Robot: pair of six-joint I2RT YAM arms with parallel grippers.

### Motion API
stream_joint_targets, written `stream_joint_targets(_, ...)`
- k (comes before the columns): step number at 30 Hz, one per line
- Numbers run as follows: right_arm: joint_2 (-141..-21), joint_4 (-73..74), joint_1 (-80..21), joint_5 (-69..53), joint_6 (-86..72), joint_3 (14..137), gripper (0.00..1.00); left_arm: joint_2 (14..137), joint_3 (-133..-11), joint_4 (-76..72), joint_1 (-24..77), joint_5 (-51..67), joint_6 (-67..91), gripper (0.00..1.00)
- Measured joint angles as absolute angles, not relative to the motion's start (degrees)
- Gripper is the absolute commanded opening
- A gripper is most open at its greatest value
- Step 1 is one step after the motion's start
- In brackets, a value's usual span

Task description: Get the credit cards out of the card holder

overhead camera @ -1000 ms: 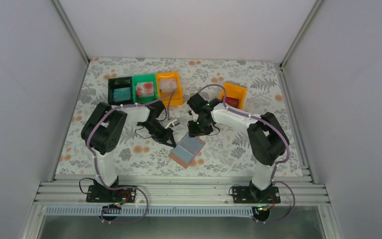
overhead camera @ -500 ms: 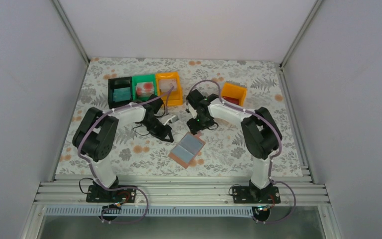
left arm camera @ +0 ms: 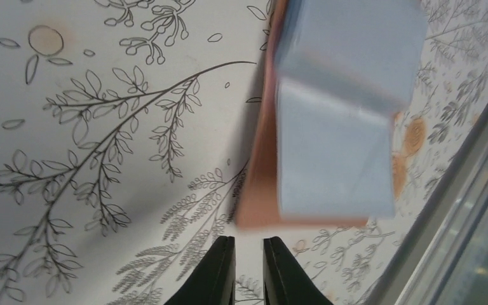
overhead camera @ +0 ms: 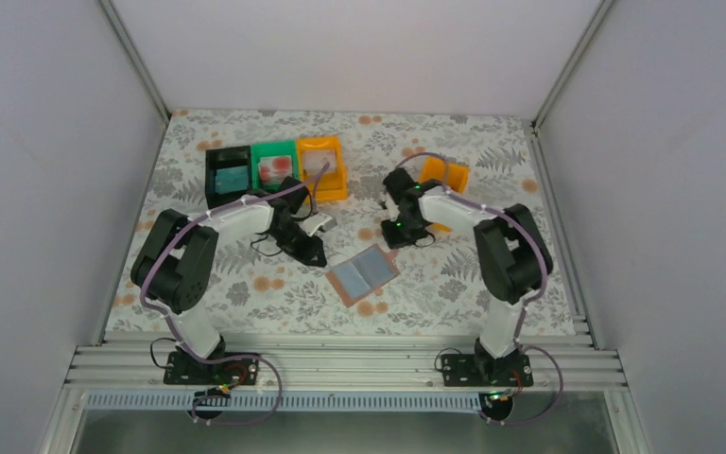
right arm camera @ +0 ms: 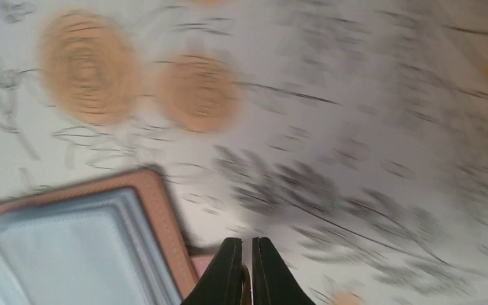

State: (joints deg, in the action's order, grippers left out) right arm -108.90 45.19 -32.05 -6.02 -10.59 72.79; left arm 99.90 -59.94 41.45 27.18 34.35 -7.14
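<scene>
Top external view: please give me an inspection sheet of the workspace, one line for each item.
Surface: floral cloth, flat, no spill seen.
Job's things: card holder lies open between the arms, no card seen in its pale sleeves; credit cards lie in the black bin, green bin and orange bin.
Clutter: second orange bin, partly behind the right arm, contents hidden.
Grippers: left gripper almost shut, empty, just short of the holder; right gripper shut at the holder's corner, grip cannot be told.
Cables: purple cables follow both arms, none on the holder.
Surroundings: white walls, metal rail at the near edge.
</scene>
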Motion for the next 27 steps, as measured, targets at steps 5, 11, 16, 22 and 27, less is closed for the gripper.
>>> stream_joint_targets(5,-99.55,41.69,-24.03,-6.83,-19.46,63.81,0.04,99.96,-60.51,41.15,27.18,31.75,-7.29,0.33)
stream_joint_targets(11,-91.61,38.61,-20.82,-7.94,-28.42,56.05,0.38,100.49,-62.04,40.97,27.38,30.48,-7.31,0.59)
stream_joint_targets(16,-90.78,40.51,-20.82,-5.72,-32.38,56.84,0.48,102.78,-65.12,40.88,29.50,30.92,-7.40,0.78)
stream_joint_targets(22,-84.90,43.22,-23.03,-0.45,-33.08,63.88,0.63,105.45,-67.79,39.75,33.04,34.81,-6.35,0.87)
stream_joint_targets(27,-87.50,39.97,-28.62,-6.81,-32.14,63.05,0.65,109.34,-70.08,39.42,34.37,37.17,-5.32,0.85)
